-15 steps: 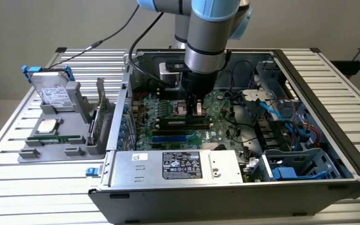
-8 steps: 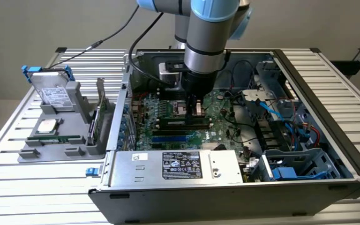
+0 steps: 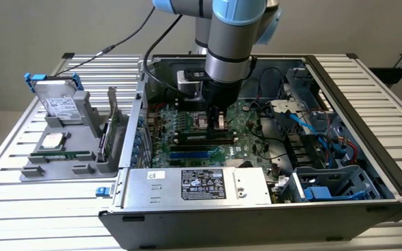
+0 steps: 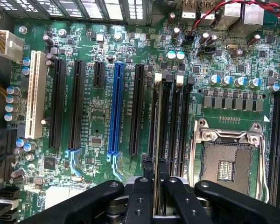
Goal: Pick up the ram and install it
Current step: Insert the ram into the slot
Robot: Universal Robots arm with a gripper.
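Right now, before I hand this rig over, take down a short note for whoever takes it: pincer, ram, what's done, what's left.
Pincer: shut on the ram, which is held edge-on.
Ram: inside the case, lined up along a memory slot near the empty socket.
Done: ram picked up and over the board.
Left: seating. I cannot tell whether it is pushed home yet.

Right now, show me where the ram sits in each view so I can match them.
Exterior view: the ram, held by the gripper above the motherboard.
Wrist view: the ram, edge-on in the gripper above the black slots.
Shared landmark: the blue slot.
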